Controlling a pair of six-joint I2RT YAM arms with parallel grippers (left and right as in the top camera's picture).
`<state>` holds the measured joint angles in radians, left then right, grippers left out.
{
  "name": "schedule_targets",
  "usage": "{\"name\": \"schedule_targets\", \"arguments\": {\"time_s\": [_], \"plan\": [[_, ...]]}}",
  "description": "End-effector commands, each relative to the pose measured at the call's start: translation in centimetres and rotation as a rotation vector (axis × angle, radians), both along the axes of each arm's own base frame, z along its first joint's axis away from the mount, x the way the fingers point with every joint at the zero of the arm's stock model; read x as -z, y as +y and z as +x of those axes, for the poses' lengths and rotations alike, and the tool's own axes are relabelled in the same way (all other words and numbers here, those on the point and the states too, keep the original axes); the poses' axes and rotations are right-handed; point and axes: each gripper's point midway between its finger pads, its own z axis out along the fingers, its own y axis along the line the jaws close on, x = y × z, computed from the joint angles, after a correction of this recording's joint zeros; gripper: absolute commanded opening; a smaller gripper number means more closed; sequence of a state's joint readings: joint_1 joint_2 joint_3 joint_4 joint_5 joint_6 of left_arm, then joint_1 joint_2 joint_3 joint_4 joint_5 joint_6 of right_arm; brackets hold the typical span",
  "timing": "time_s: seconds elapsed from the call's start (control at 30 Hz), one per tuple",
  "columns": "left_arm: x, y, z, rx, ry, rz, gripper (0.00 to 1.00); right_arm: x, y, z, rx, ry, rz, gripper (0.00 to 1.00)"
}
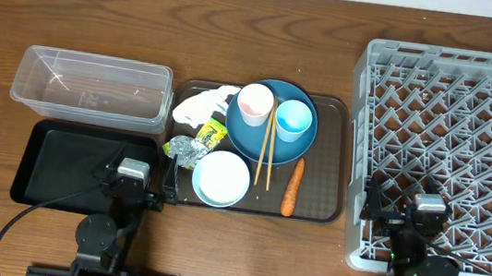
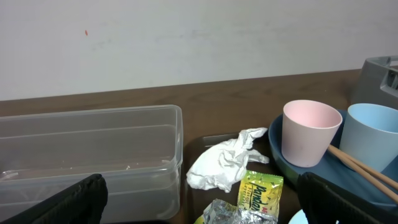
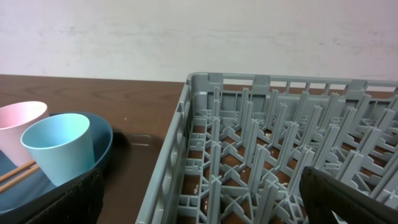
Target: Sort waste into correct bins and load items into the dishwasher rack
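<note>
Centrally, a large round blue plate sits toward the far side of a brown rectangular serving tray. It carries an upright pinkish-white cup on its left and an upright light blue cup on its right. A pair of thin wooden chopsticks lies between the cups and reaches past the plate's near rim. Just beside that rim stands a round white bowl, and an orange carrot lies to the bowl's right on the serving tray.

Along the serving tray's left edge, from far to near, are a crumpled white tissue, a small yellow-green wrapper and a lump of crumpled silver foil. Left of them a clear plastic rectangular tub stands on the brown wooden tabletop, with a shallow black rectangular tray on its near side. On the right stands a large square grey plastic dishwasher rack with a lattice of upright pegs.

The left tool hangs over the black tray's right end, jaws wide and holding nothing. The right tool hangs over the rack's near left corner, also wide and holding nothing.
</note>
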<state>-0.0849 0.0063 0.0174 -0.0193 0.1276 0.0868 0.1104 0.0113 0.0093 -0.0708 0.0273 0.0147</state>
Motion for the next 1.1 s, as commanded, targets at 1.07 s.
{"name": "schedule_targets", "arguments": {"time_s": [1.07], "plan": [[-14.5, -2.7, -2.4, 0.073, 0.782, -0.187, 1.0, 0.2, -0.4, 0.0, 0.018, 0.005, 0.005, 0.99]]}}
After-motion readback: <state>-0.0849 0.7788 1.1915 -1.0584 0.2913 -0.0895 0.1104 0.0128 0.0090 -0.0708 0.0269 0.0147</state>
